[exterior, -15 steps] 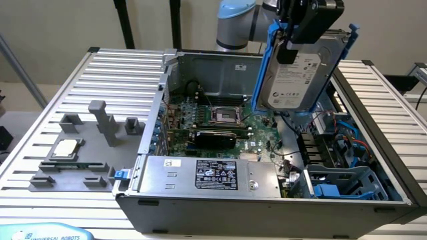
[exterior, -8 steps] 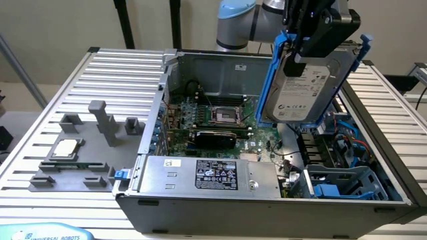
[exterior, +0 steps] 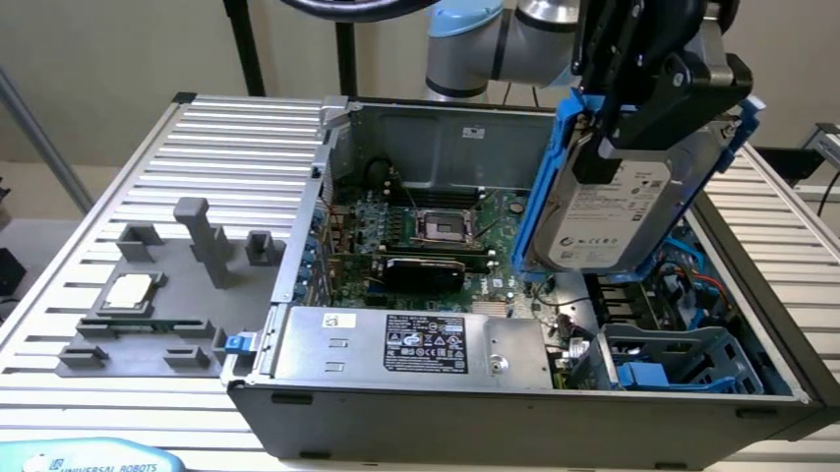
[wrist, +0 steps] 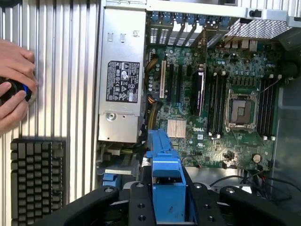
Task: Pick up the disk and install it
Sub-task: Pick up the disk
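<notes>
The claw [exterior: 639, 118] is clamped on the disk [exterior: 611, 211], its black fingers gripping the upper end of the blue carrier frame. The disk hangs on edge, tilted, label side outward, above the open computer case [exterior: 525, 418]. Its lower edge is clear of the case's contents, with open air between it and the blue drive cage [exterior: 676, 359] in the case's near corner. Its white label carries print too small to read.

In the wrist view the claw [wrist: 167, 205] holds the blue frame edge-on over the case interior. "DELL" is printed on the motherboard [wrist: 211, 94]. The power supply [exterior: 407, 344] along the case's front wall has a black label, not legible.

The arm [exterior: 479, 44] comes down from behind the case, wrist angled.

Outside the case, on the slatted table [exterior: 223, 138], a grey fixture plate [exterior: 145, 305] holds a small silver chip [exterior: 128, 292]. A pale blue item [exterior: 92, 459] before the case reads "UNIVERSAL ROBOTS". Beside the case lies a keyboard [wrist: 35, 181], and a person's hands [wrist: 16, 63] rest on the table.
</notes>
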Tool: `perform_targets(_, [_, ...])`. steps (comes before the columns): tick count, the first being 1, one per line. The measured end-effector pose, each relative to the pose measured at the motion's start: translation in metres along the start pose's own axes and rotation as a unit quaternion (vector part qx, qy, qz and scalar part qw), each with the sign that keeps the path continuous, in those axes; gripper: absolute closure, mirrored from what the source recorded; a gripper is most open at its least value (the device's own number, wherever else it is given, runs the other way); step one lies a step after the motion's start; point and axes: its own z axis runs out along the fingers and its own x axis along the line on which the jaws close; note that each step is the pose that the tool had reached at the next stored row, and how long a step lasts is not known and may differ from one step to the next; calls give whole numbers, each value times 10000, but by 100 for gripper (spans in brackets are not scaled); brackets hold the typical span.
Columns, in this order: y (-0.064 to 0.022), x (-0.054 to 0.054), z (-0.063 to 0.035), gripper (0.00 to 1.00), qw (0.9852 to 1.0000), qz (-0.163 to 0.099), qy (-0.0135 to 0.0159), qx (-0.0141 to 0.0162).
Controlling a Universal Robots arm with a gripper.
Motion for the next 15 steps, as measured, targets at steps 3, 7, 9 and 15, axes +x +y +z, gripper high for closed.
perform_targets(3, [-16,114,3,67,10000,0,0,0])
perform_targets(7, [-41,252,6,67,10000,0,0,0])
perform_targets(9, [-67,305,8,67,10000,0,0,0])
perform_targets(15, [-237,389,31,67,10000,0,0,0])
